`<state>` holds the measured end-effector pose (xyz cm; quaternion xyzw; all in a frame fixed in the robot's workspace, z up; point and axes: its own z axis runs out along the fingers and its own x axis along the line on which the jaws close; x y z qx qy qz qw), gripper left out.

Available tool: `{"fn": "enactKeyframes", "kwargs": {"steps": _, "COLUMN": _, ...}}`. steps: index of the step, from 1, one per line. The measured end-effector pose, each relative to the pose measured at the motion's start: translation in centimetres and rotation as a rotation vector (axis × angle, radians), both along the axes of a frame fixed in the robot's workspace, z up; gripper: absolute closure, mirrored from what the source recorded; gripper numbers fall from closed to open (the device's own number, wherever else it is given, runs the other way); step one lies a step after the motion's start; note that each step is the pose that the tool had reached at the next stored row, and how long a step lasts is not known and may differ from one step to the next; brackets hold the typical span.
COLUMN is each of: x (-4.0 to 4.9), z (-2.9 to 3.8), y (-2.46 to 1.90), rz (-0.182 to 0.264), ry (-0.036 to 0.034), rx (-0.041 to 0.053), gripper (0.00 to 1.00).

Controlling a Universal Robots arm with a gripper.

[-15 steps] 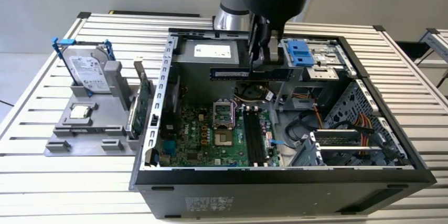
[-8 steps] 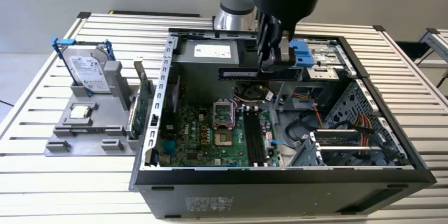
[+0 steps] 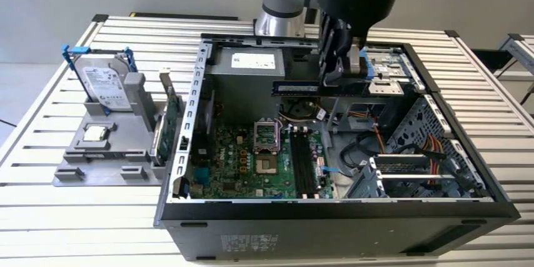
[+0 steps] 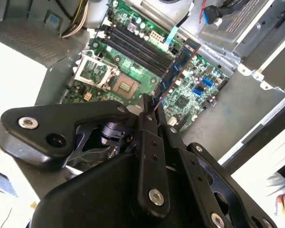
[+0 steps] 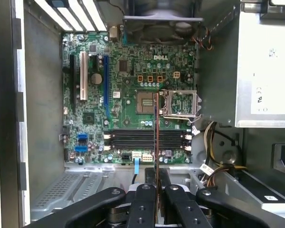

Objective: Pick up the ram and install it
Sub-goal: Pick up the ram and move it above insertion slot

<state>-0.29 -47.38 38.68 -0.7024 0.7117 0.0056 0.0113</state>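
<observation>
Bluish-green and dark, the ram (image 3: pixel 296 87) hangs level in the upper part of an open case (image 3: pixel 334 208), pinched near its middle by the black gripper (image 3: pixel 334 78), whose fingers are pressed against its two flat faces. The stick sits clear above the green motherboard (image 3: pixel 242 161), not touching it. In the first wrist view the ram (image 5: pixel 156 135) shows edge-on, running out from between the fingers (image 5: pixel 145 199) and across the black memory slots (image 5: pixel 133 138) below; the CPU socket (image 5: pixel 180 103) lies just beyond them. On the exterior view's left, well apart from the case, a silver hard drive (image 3: pixel 107 85) in a blue frame stands upright on a grey stand (image 3: pixel 104 173), with an expansion card (image 3: pixel 171 126) on edge beside it, all on a slatted metal table (image 3: pixel 84 217).
</observation>
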Motion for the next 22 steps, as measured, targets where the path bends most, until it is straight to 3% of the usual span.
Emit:
{"fn": "enactKeyframes", "kwargs": {"steps": 8, "x": 0.59, "z": 0.00, "y": 0.00, "rz": -0.037, "ry": 0.0000, "rx": -0.0001, "gripper": 1.00}}
{"fn": "enactKeyframes", "kwargs": {"steps": 22, "x": 2.71, "z": 0.00, "y": 0.01, "rz": -0.066, "ry": 0.0000, "rx": -0.0003, "gripper": 1.00}}
